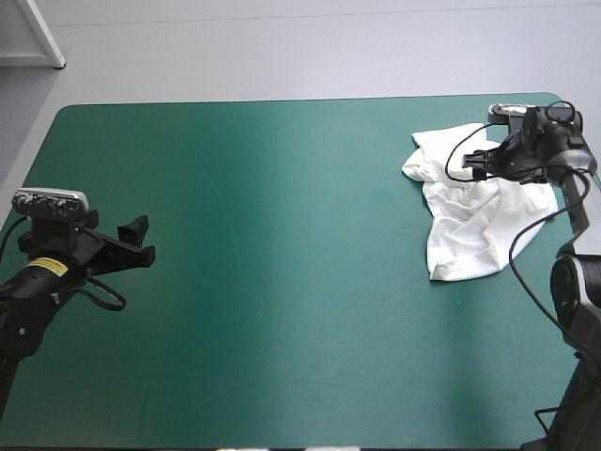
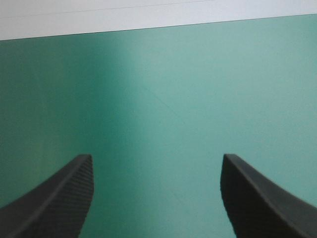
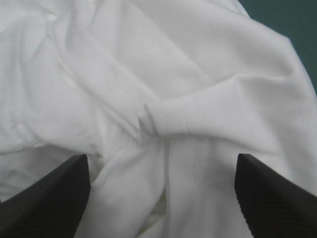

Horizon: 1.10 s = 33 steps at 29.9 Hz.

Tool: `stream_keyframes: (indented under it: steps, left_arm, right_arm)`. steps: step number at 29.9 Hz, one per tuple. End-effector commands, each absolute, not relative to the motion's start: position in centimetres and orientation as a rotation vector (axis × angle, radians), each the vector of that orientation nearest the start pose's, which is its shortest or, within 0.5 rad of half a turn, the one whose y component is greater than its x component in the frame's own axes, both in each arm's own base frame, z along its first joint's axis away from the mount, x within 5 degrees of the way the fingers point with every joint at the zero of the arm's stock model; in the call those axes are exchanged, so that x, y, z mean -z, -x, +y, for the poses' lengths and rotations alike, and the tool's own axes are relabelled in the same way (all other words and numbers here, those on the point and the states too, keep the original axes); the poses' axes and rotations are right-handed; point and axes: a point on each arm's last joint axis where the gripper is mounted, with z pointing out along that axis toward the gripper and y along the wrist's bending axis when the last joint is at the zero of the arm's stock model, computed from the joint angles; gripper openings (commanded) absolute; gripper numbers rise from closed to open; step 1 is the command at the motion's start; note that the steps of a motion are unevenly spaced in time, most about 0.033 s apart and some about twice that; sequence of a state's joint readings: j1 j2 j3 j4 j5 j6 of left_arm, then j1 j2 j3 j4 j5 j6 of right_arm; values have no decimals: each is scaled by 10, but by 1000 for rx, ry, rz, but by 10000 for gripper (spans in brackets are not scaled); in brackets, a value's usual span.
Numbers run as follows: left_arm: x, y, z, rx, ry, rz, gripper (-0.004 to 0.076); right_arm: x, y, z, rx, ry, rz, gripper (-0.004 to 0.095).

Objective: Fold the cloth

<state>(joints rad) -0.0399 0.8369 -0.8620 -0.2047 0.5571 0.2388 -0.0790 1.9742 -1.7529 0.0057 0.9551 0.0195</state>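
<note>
The white T-shirt (image 1: 470, 211) lies as a crumpled heap near the table's far right corner. My right gripper (image 1: 477, 166) hovers over the heap's far part, open, with nothing held. In the right wrist view the T-shirt (image 3: 163, 89) fills the scene, a raised fold lying ahead of the right gripper (image 3: 161, 158) between its spread fingers. My left gripper (image 1: 143, 240) stays high at the table's left side, open and far from the shirt. In the left wrist view, the left gripper (image 2: 156, 158) has only bare teal-green cover ahead of it.
The teal-green table (image 1: 282, 282) stretches bare between the two arms. Its far edge (image 2: 148, 25) shows ahead of the left gripper. A strip of cover (image 3: 292, 25) shows beside the shirt in the right wrist view.
</note>
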Motion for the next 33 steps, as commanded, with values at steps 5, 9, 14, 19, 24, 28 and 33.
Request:
stream_keyframes:
  steps: [5, 9, 14, 19, 24, 28, 33]
  left_arm:
    - [-392, -160, -17, 95, -164, 1881, 522]
    - [-394, -155, -16, 90, -167, 1867, 522]
    - [-396, -152, -16, 90, -167, 1856, 522]
    - [-395, -151, -16, 91, -169, 1864, 522]
    - [-393, -151, -17, 96, -175, 1890, 522]
    - [-393, -151, -16, 85, -178, 1884, 522]
    - [-393, -151, -14, 46, -194, 1881, 522]
  right_arm:
    - [-280, -456, -40, 0, -145, 2531, 762]
    - [-256, -464, -40, -17, -156, 2586, 754]
    - [-245, -469, -28, -53, -117, 2598, 569]
    - [-249, -475, 2, -67, 68, 2535, 155]
    - [-259, -477, 48, -92, 289, 2463, -16]
    - [-262, -468, 99, -158, 486, 2440, -17]
    - [-260, -445, 164, -272, 714, 2435, -17]
